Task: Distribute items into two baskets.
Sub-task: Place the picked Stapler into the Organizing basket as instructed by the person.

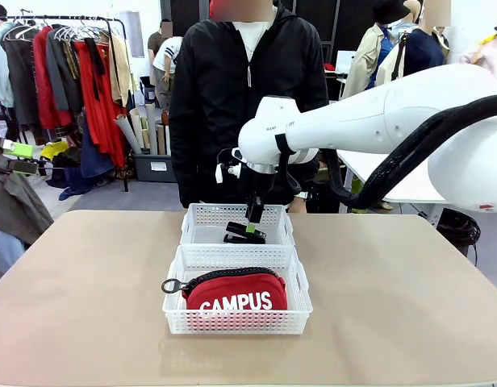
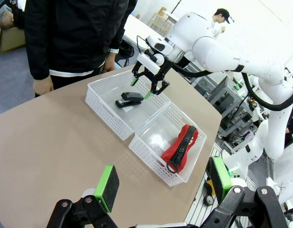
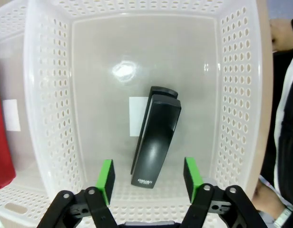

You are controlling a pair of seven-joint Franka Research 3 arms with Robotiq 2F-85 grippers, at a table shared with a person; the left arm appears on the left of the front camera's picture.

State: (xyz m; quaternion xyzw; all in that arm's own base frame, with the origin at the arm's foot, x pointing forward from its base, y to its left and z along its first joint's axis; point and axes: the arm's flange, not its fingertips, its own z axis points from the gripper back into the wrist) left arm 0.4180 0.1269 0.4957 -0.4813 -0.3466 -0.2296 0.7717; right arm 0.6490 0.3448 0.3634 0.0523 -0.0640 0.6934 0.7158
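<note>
Two white lattice baskets stand end to end at the table's middle. In the far basket a black stapler lies flat on the floor. My right gripper hangs just above it, jaws open. In the right wrist view its green pads stand on either side of the stapler's near end, with gaps on both sides. The near basket holds the red CAMPUS pouch. My left gripper is open and empty, high off the table's left side, looking at both baskets.
A person in a black jacket stands at the far edge behind the baskets, hands down at the sides. Bare tan table lies left and right of the baskets. A clothes rack stands at the back left.
</note>
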